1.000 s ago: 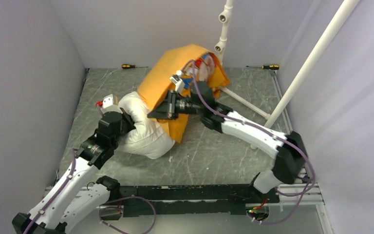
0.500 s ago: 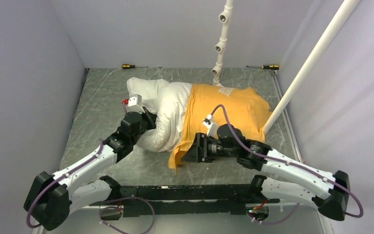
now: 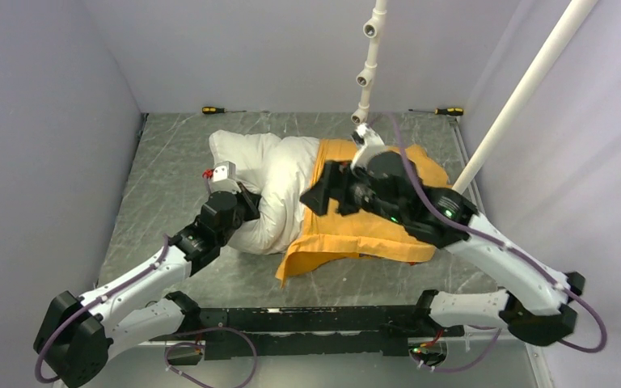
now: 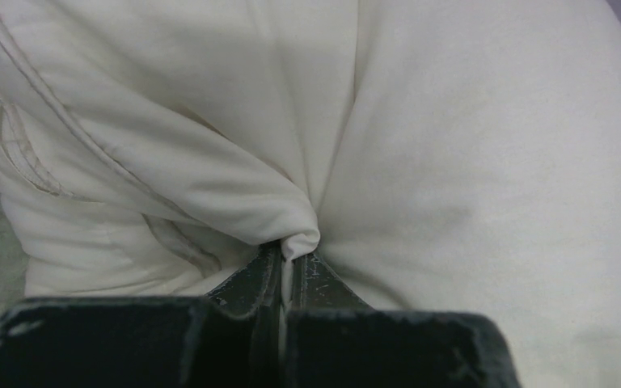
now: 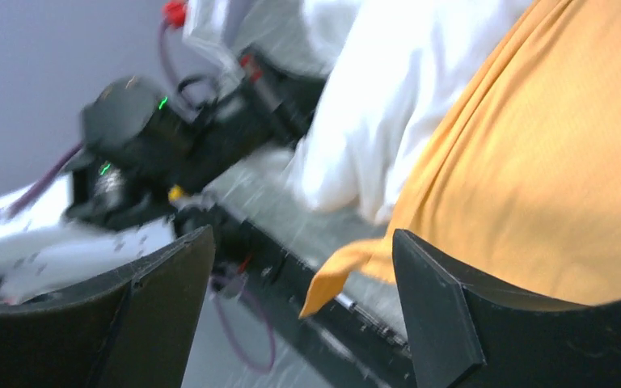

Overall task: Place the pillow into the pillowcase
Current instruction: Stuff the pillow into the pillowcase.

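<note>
Left arm (image 3: 133, 283), white-and-black, jointed: stretched forward, low; left gripper (image 4: 289, 257), black two-finger: clamped on a fold of plump white pillow (image 4: 469, 162); right arm (image 3: 501, 260), same build: reaching leftward; right gripper (image 5: 301, 239): jaws wide apart, empty.

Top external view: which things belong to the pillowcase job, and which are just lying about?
Job: pillow, pillowcase, left gripper shut on pillow, right gripper open.
Lying about: far-left screwdriver, far-right screwdriver, white pipe frame.
</note>
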{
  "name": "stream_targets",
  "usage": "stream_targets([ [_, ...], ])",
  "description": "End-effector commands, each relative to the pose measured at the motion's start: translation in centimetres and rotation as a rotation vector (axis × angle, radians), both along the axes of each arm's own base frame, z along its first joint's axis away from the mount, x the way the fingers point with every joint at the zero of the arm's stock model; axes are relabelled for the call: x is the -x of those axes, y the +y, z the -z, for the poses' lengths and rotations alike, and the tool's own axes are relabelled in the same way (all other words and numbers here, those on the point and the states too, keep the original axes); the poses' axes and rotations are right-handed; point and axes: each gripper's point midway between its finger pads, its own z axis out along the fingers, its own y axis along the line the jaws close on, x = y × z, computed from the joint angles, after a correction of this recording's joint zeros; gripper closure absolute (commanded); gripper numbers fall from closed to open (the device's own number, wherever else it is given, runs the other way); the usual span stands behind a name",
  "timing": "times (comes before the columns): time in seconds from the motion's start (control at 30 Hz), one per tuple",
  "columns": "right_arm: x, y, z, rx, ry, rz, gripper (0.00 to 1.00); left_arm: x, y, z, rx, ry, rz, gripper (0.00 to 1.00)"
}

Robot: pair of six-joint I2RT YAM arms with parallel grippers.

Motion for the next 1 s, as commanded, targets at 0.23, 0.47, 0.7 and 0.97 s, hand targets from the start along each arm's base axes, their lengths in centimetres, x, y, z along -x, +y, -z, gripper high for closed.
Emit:
stream_targets([
  [0.23,-14.4,-1.5,3.7,0.272,-0.008,0.31,0.41,6.1,-2.0,3.7,-0.033,0.18,0.197,1.0],
  [0.47,-17.7,-2.3,6.9,0.313,0.033,0.328,0.52,6.8,-2.4,4.1,-0.026,0.194,0.218,1.0],
  [0.7,-17.9,-0.1,7.1,0.252,0.04,0.231,0.61,6.9,-2.5,4.1,-0.036,0.19,0.226,1.0],
  [0.97,-18.9,0.0,7.5,0.279,0.041,0.251,0.57,6.9,-2.6,4.1,-0.034,0.188,0.227,1.0],
])
